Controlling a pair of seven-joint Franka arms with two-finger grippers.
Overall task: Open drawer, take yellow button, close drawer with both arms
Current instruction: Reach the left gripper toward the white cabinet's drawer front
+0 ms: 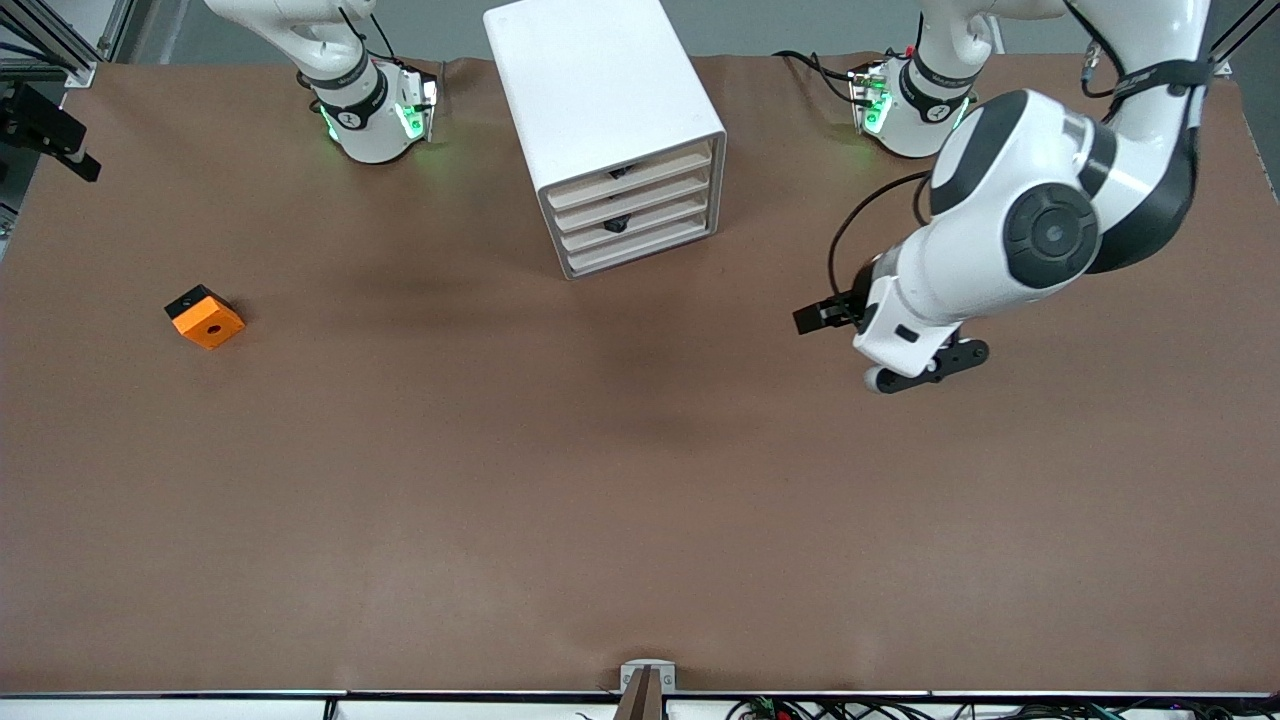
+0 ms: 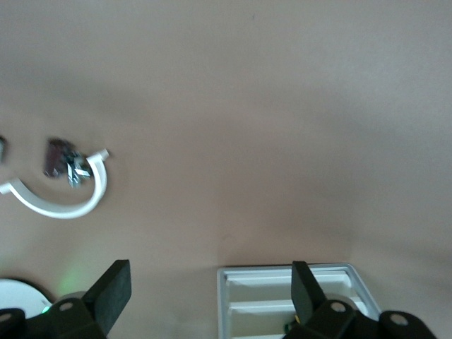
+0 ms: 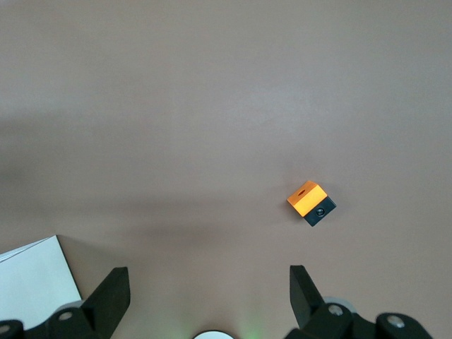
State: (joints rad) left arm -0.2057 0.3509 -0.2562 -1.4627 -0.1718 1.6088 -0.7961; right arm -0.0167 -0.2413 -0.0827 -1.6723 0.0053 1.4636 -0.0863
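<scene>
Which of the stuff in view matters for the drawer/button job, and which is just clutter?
Job:
- cabinet, all four drawers shut; button not visible
- left claw, open, over bare table toward the left arm's end
- right claw, open, high over the table

Lying about:
- orange block
- white curved ring with small dark parts

Robotics lab: two bench-mounted arms (image 1: pixel 1010 230), brown-covered table (image 1: pixel 600 480), aluminium framing (image 1: pixel 60 40), loose cables (image 1: pixel 800 708).

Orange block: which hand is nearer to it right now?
Right. The right hand hangs open high near its own base, the orange block at that end of the table; the left hand is open past the cabinet.
</scene>
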